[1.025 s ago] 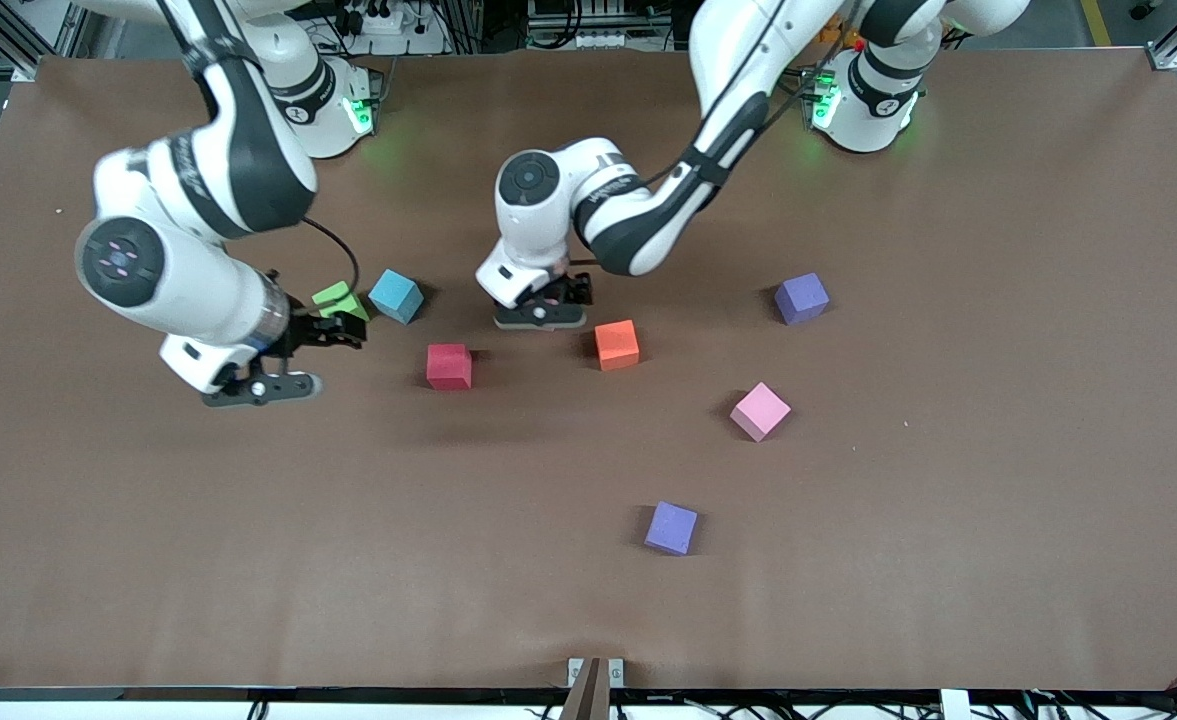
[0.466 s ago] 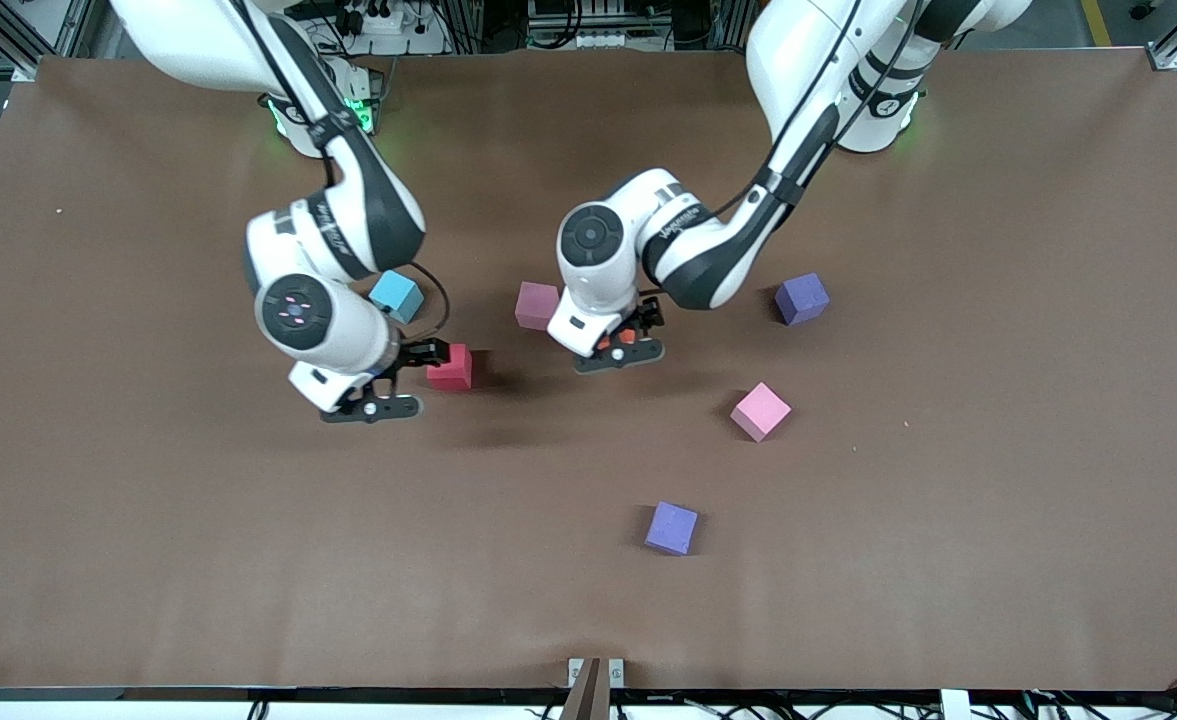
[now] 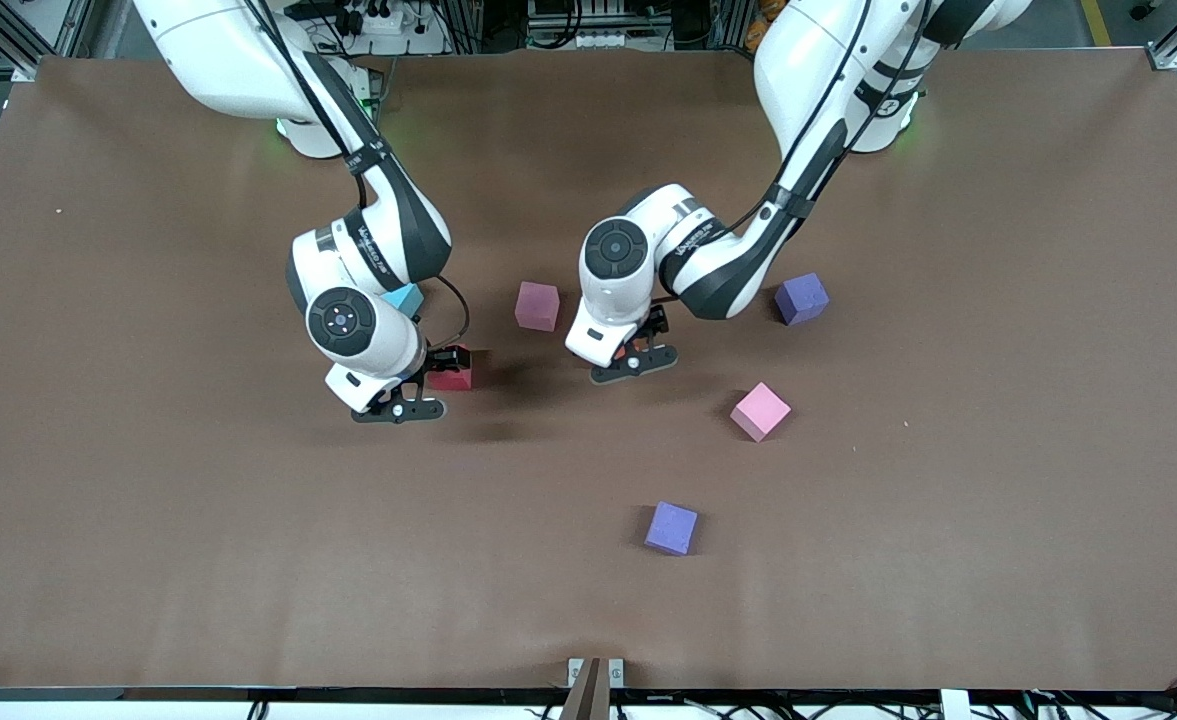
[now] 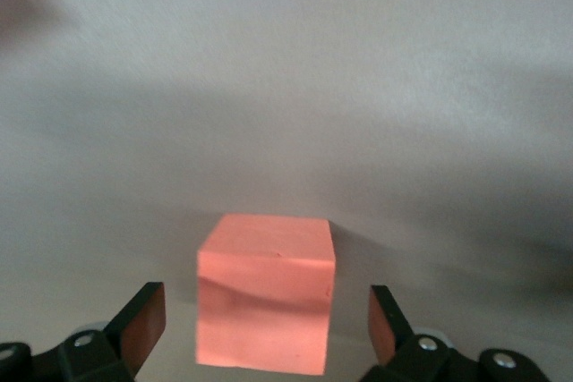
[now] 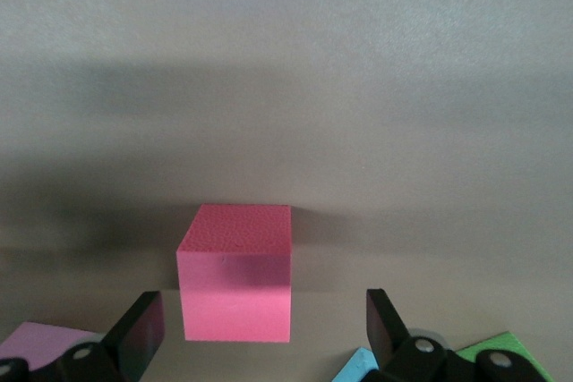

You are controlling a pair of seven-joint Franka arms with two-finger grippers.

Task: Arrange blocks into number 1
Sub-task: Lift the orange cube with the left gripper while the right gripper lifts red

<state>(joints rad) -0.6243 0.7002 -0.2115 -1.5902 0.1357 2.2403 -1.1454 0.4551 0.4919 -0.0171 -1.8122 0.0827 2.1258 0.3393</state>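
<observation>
The orange block (image 4: 266, 292) sits on the table between the spread fingers of my left gripper (image 4: 264, 333), which is open and does not touch it. From the front only a sliver of the orange block (image 3: 633, 350) shows under the left gripper (image 3: 640, 340). My right gripper (image 5: 261, 333) is open, one finger on either side of the red block (image 5: 237, 284). In the front view the right gripper (image 3: 438, 360) stands at the red block (image 3: 453, 370). A dark pink block (image 3: 537, 305) lies between the two hands. A light pink block (image 3: 760, 411) lies nearer the camera. The light blue block (image 3: 408, 297) is half hidden by the right arm.
One purple cube (image 3: 801, 298) lies toward the left arm's end of the table. Another purple cube (image 3: 671, 528) lies nearest the camera. A green cube (image 5: 497, 346) shows only in the right wrist view, beside the light blue block (image 5: 358, 366).
The right gripper has travelled from the green cube to the red block. The left gripper has left the dark pink block, now uncovered, and come over the orange block. Both stayed open.
</observation>
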